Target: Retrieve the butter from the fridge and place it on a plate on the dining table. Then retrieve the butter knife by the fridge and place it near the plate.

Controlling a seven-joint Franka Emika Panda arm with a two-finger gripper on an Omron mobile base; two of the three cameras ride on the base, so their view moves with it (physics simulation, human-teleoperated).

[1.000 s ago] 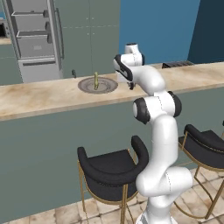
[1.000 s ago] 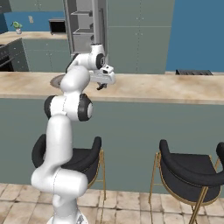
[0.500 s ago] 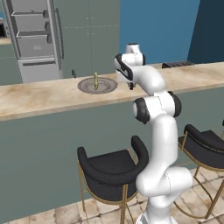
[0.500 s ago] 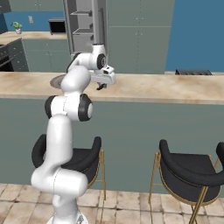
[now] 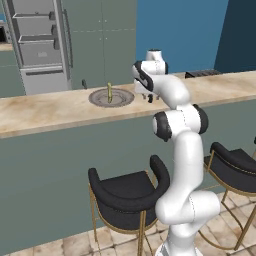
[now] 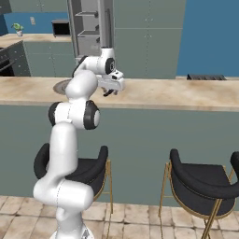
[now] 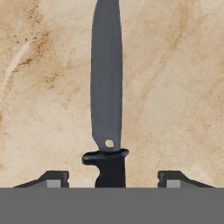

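Between the two dark fingertips of the gripper lies the butter knife, jaws spread wide and touching neither side of its black handle, the blade pointing away over the beige marbled top of the dining table. From the left base view the gripper hovers low over the table, just beside the grey plate on which the butter stands upright. Beyond the table stands the fridge, door open, grey shelves showing; black stools line the near side.
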